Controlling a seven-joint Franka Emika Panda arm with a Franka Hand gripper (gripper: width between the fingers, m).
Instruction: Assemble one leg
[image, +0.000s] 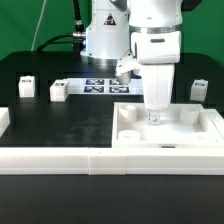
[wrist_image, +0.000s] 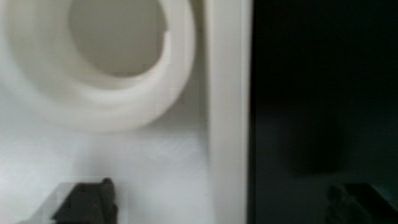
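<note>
nearest lie the long white rails (image: 55, 158), smooth, square-edged plastic along the table's front edge. just behind them, on the exterior view's right, sits the wide white tray (image: 214, 128), matte and hard-looking, with sunken corners. the wrist view shows one round hollow (wrist_image: 107, 60) beside its raised wall. the gripper (image: 160, 114) hangs low over the tray. in the wrist view its dark fingertips (wrist_image: 80, 200) stand wide apart with only tray and black table (image: 60, 120) between them, so it looks released and empty. the leg (image: 200, 88) rests on the table just behind the tray, apart from the gripper. another block (image: 58, 91) and a third block (image: 27, 88) lie on the exterior view's left. the leg is a small white cuboid with a printed tag, probably light, stiff and a little slick, so a squeeze across two flat opposite sides near the middle should hold best. farther back lies the marker board (image: 105, 86), then the arm's white base (image: 105, 35).
</note>
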